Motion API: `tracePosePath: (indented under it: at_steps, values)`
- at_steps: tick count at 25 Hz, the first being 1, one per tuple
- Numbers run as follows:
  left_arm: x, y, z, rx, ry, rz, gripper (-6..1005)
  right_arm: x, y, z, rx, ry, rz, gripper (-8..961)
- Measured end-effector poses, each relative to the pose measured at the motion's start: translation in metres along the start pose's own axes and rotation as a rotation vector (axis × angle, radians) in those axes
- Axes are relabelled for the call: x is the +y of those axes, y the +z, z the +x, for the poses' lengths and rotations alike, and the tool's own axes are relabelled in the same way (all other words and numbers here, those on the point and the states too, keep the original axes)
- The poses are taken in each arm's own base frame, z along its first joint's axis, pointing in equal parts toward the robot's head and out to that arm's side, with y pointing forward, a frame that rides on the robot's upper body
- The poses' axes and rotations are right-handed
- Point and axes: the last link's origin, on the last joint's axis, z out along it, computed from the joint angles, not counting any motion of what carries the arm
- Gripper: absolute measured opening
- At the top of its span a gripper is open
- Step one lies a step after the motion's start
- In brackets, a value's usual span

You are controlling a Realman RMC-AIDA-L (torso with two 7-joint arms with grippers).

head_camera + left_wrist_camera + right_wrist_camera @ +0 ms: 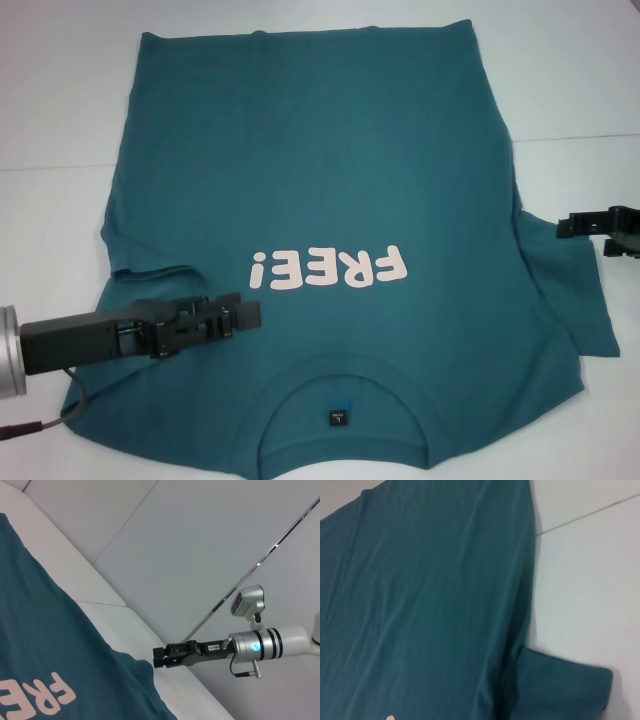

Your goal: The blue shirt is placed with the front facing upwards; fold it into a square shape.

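The blue shirt point(320, 180) lies flat and face up on the white table, its collar point(340, 385) nearest me and its hem at the far side. The pink "FREE!" print point(330, 270) reads upside down from here. My left gripper point(250, 315) hovers over the shirt's left shoulder, beside the print, holding nothing. My right gripper point(563, 225) is at the shirt's right edge, just above the spread right sleeve point(575, 295), open and empty. It also shows in the left wrist view, the right gripper point(159, 658) above the shirt point(50, 630). The right wrist view shows the shirt's side point(420, 605) and sleeve point(560, 685).
The shirt's left side has a fold point(150, 272) where the sleeve lies partly turned in. The white table point(60, 100) shows bare on both sides of the shirt, with a seam line point(580, 137) running across it. A cable point(60, 405) trails from the left arm.
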Motion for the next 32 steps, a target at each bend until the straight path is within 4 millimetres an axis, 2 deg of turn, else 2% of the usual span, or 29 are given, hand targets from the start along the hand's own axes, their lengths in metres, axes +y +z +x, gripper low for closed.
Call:
tracePosePath:
  at_steps: [7, 18, 32]
  values:
    - [0.0, 0.0, 0.0, 0.002, 0.001, 0.002, 540, 0.003, 0.009, 0.002, 0.003, 0.01, 0.007, 906]
    - [-0.002, 0.0, 0.001, 0.007, 0.003, 0.016, 539, 0.003, 0.015, 0.004, -0.001, 0.017, 0.016, 906]
    - [-0.007, 0.0, -0.003, 0.014, -0.015, 0.032, 539, 0.013, 0.023, 0.006, 0.017, 0.0, 0.003, 905]
